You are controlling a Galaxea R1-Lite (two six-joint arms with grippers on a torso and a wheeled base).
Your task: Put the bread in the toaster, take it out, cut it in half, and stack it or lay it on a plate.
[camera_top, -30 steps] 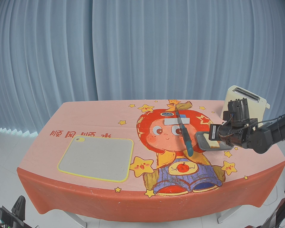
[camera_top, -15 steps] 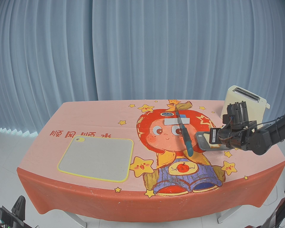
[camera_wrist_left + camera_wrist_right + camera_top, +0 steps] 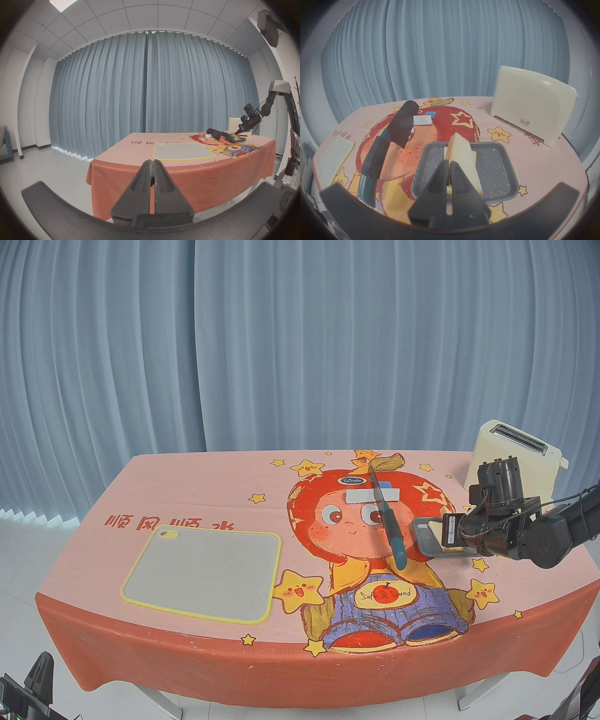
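A pale slice of bread [image 3: 463, 153] stands tilted on edge in the grey tray [image 3: 500, 175], with my right gripper [image 3: 449, 164] shut on nothing close by it. In the head view that gripper [image 3: 453, 539] hangs over the tray [image 3: 424, 541] at the table's right side. The cream toaster [image 3: 515, 455] stands just behind it, and it is also close by on the cloth [image 3: 531, 106] in the right wrist view. A knife [image 3: 389, 521] with a teal handle lies left of the tray. My left gripper [image 3: 153, 184] is shut on nothing, low and off the table's left front.
A grey cutting board [image 3: 203, 571] with a yellow rim lies at the front left of the table. A small white block [image 3: 372, 495] sits under the knife's blade. The knife [image 3: 390, 137] lies close to the tray's left side.
My right gripper has sunk a little toward the tray and the bread. The left arm, knife and board have not moved.
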